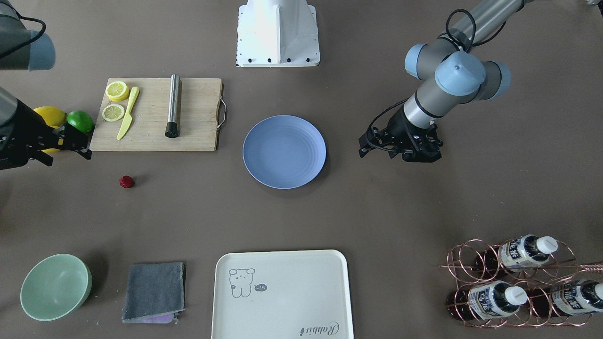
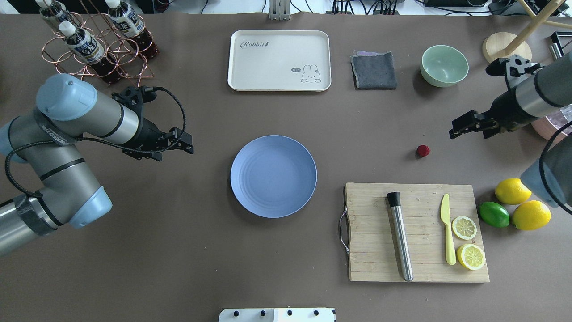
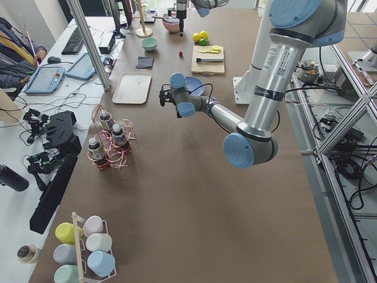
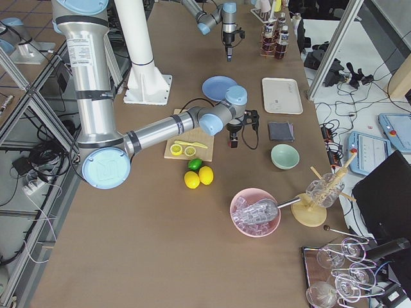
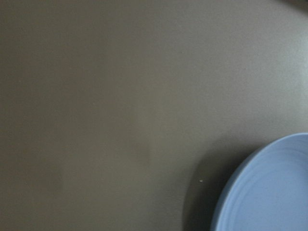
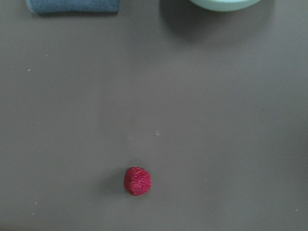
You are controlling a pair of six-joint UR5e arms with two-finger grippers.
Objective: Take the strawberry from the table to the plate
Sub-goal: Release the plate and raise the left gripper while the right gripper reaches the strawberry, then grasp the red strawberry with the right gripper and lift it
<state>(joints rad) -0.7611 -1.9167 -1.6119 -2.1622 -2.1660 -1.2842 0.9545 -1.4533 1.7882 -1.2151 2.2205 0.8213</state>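
The strawberry [image 2: 423, 150] [image 1: 126, 181] is a small dark-red berry lying on the bare table [image 2: 178, 250], between the cutting board and the mint bowl. In the right wrist view the strawberry [image 6: 137, 181] sits low, just left of centre. My right gripper [image 2: 452, 129] [image 1: 88, 146] hovers open and holds nothing, a short way to the strawberry's right in the overhead view. The blue-lavender plate [image 2: 273, 176] [image 1: 284, 151] rests mid-table with nothing on it. My left gripper [image 2: 190, 143] [image 1: 362, 147] hangs open to the left of the plate [image 5: 269, 192], with nothing between its fingers.
A wooden cutting board [image 2: 371, 232] carries a steel muddler, a yellow knife and two lemon halves. Two lemons [image 2: 514, 191] and a lime [image 2: 494, 214] lie beside it. At the far edge are a mint bowl [image 2: 444, 65], a grey cloth [image 2: 374, 70], a cream tray [image 2: 279, 60] and a bottle rack [image 2: 94, 40].
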